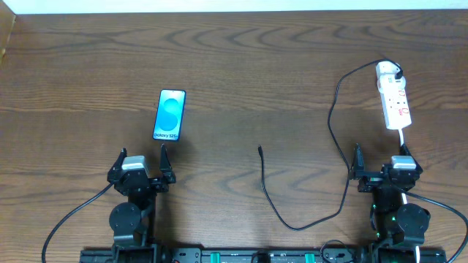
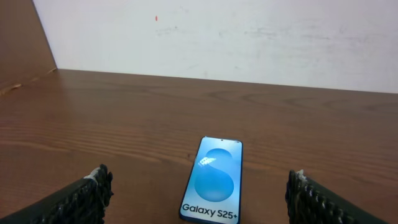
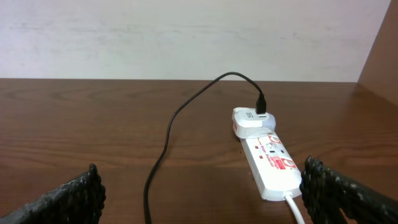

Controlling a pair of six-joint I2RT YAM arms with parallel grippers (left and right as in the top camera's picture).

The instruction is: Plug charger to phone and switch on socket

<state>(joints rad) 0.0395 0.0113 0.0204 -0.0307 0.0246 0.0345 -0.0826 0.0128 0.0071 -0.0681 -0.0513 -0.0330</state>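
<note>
While both arms sit at the six o'clock edge of the table (image 1: 241, 51), the items lie thus.

Galaxy S25+ phone (image 1: 170, 115): ten o'clock, screen up, lit blue, just ahead of the left gripper (image 1: 142, 152), whose fingers are spread wide and hold nothing.

white power strip (image 1: 395, 102): two o'clock, ahead of the right gripper (image 1: 380, 151), likewise agape and empty.

black charger cable (image 1: 330, 128): its white adapter (image 1: 387, 71) is apparently seated in the strip's far outlet. Its free tip (image 1: 261, 150) lies near the centre, well apart from the phone.

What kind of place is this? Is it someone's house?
Probably a robot lab, not a house: a left arm and right arm sit at a wooden table by a white wall, with only a phone, charger and socket.
</note>
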